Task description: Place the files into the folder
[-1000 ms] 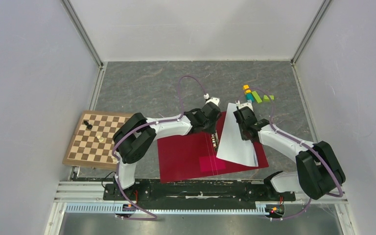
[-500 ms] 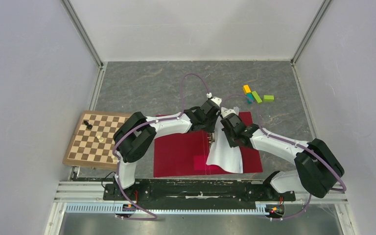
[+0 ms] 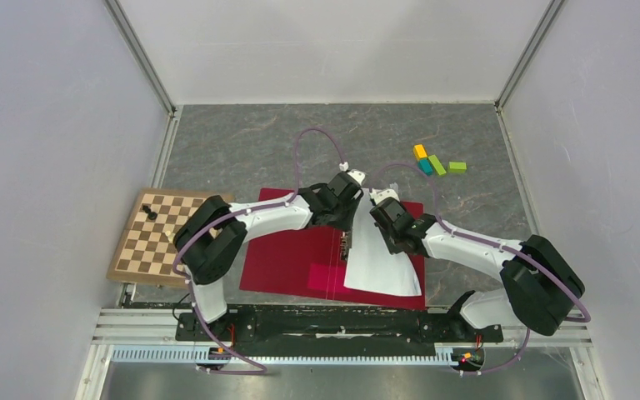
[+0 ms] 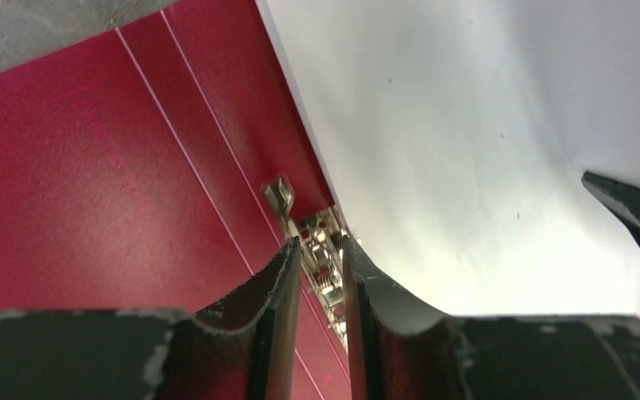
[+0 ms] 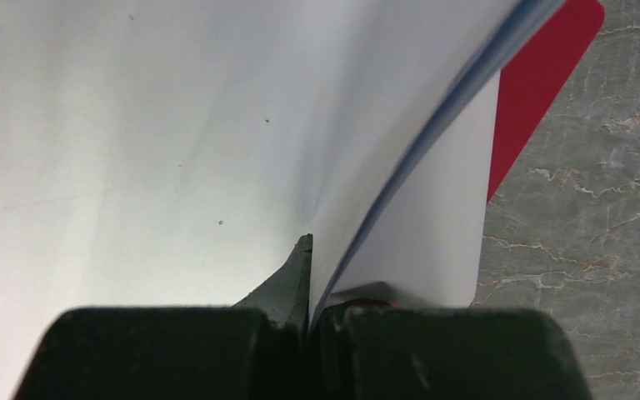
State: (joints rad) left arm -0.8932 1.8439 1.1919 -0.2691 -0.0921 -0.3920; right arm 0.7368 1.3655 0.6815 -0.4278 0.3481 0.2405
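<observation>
The red folder (image 3: 287,254) lies open on the table, a pink square (image 3: 327,277) inside it. My left gripper (image 3: 344,233) sits at the folder's spine. In the left wrist view its fingers (image 4: 322,246) are slightly open above the metal clip (image 4: 280,194), with the folder (image 4: 92,167) to the left and the files (image 4: 467,125) to the right. My right gripper (image 3: 377,218) is shut on the far edge of the white files (image 3: 383,262), which drape over the folder's right half. In the right wrist view the sheets (image 5: 133,125) curve away from the gripper (image 5: 310,246), and a red folder corner (image 5: 542,75) shows beyond them.
A wooden chessboard (image 3: 162,237) with a few pieces lies at the left, close to the folder's left edge. Several coloured blocks (image 3: 437,164) sit at the back right. Grey walls enclose the table, and the two arms nearly touch above the folder's spine.
The folder has slid left with my left gripper above its clip. My right gripper has carried the files left and lowered them over the folder's right half.
</observation>
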